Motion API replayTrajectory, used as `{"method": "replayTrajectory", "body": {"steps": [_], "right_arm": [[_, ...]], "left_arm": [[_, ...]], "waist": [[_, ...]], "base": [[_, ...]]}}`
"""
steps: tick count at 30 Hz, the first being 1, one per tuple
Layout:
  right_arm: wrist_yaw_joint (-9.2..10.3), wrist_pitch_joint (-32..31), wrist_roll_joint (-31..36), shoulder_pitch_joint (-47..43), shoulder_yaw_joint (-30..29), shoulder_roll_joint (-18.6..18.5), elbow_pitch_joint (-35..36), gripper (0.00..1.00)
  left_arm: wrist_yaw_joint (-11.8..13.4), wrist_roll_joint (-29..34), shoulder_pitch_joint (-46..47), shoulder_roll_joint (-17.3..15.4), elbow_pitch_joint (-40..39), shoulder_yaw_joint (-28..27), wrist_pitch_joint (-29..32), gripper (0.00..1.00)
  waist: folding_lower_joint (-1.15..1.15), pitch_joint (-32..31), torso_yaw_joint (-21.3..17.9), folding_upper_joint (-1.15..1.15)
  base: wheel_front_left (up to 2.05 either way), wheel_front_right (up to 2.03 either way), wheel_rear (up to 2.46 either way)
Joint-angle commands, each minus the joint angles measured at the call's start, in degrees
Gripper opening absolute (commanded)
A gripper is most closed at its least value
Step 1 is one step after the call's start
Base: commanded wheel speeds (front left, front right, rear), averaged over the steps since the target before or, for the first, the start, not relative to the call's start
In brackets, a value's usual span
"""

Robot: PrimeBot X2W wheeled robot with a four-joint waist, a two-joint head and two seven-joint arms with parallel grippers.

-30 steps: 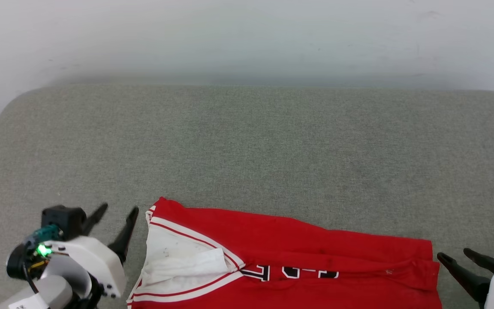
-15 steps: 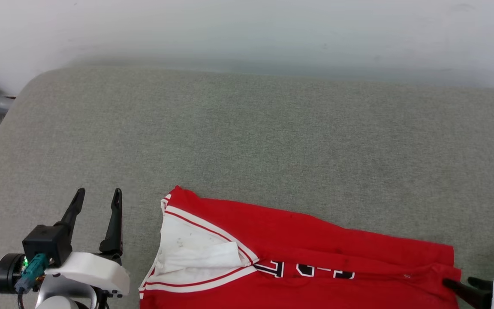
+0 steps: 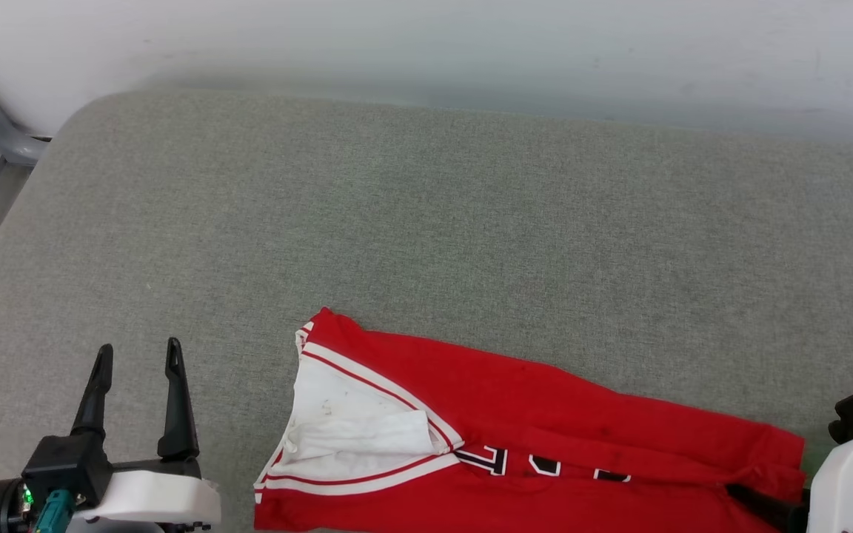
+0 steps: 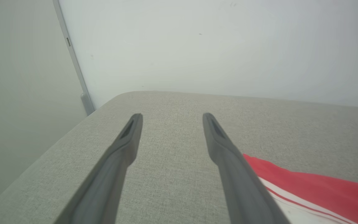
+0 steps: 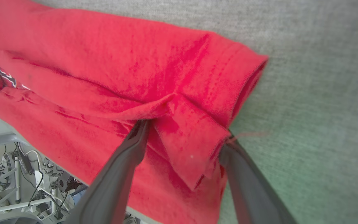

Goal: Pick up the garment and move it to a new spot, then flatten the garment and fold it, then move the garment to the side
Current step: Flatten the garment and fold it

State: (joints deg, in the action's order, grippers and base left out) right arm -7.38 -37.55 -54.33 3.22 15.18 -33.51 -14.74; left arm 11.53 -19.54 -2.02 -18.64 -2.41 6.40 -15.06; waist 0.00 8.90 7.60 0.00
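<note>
Left gripper (image 3: 138, 346), 7 o'clock in the head view: fingers spread and empty, over the grey worktop (image 3: 426, 222). The garment (image 3: 545, 400), 6 o'clock: lying on the worktop at its near edge, white collar opening toward 9 o'clock, red hem toward 3. My right gripper (image 5: 183, 132), 5 o'clock: fingers parted, straddling a raised fold of the hem, not clamped.

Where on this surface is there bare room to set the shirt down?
Free: the whole far band of the surface, between the wall and the shirt; also a narrow strip between the left gripper and the shirt. Crowded: the near edge, where the shirt lies and the right gripper straddles a fold.
</note>
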Motion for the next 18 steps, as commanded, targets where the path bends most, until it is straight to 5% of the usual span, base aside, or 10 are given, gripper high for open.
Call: {"method": "replayTrajectory", "body": {"steps": [1, 4, 5, 6, 7, 18], "right_arm": [[-0.19, -0.04, -0.76, -1.04, 3.66, 3.17, -1.4, 1.0], [-0.23, 0.92, -1.52, -0.37, 6.48, 3.06, -2.63, 1.0], [-0.24, 1.49, -1.81, -0.21, 7.13, 2.88, -2.95, 0.46], [-0.24, 2.0, -2.09, 0.13, 7.82, 2.66, -3.31, 0.06], [-0.24, 2.64, -2.37, 0.51, 8.37, 2.43, -3.47, 0.0], [-0.16, 9.95, -6.94, 3.17, 10.39, -3.91, -0.01, 0.0]], "left_arm": [[-0.53, 1.7, -0.84, 1.45, -0.55, -1.4, -0.14, 1.0], [-2.43, 5.48, -1.6, 4.09, -0.48, -3.93, -0.14, 1.0], [-3.07, 6.35, -2.14, 4.97, -0.4, -4.6, -0.14, 1.0], [-3.7, 7.17, -2.68, 5.94, -0.18, -5.34, -0.13, 1.0], [-4.32, 8.27, -2.78, 6.55, -0.03, -5.99, -0.13, 1.0], [-9.57, 14.78, -3.62, 11.64, 1.25, -10.71, -0.14, 1.0]], "waist": [[0.0, 0.06, 0.1, 0.0], [0.0, 0.06, 0.17, 0.0], [0.0, 0.03, 0.17, 0.0], [0.0, -0.02, 0.16, 0.0], [0.0, -0.05, 0.13, 0.0], [0.0, -1.77, -1.0, 0.0]], "base": [[0.0, 0.0, 0.0], [0.0, 0.0, 0.0], [0.0, 0.0, 0.0], [0.0, 0.0, 0.0], [0.0, 0.0, 0.0], [0.0, 0.0, 0.0]]}}
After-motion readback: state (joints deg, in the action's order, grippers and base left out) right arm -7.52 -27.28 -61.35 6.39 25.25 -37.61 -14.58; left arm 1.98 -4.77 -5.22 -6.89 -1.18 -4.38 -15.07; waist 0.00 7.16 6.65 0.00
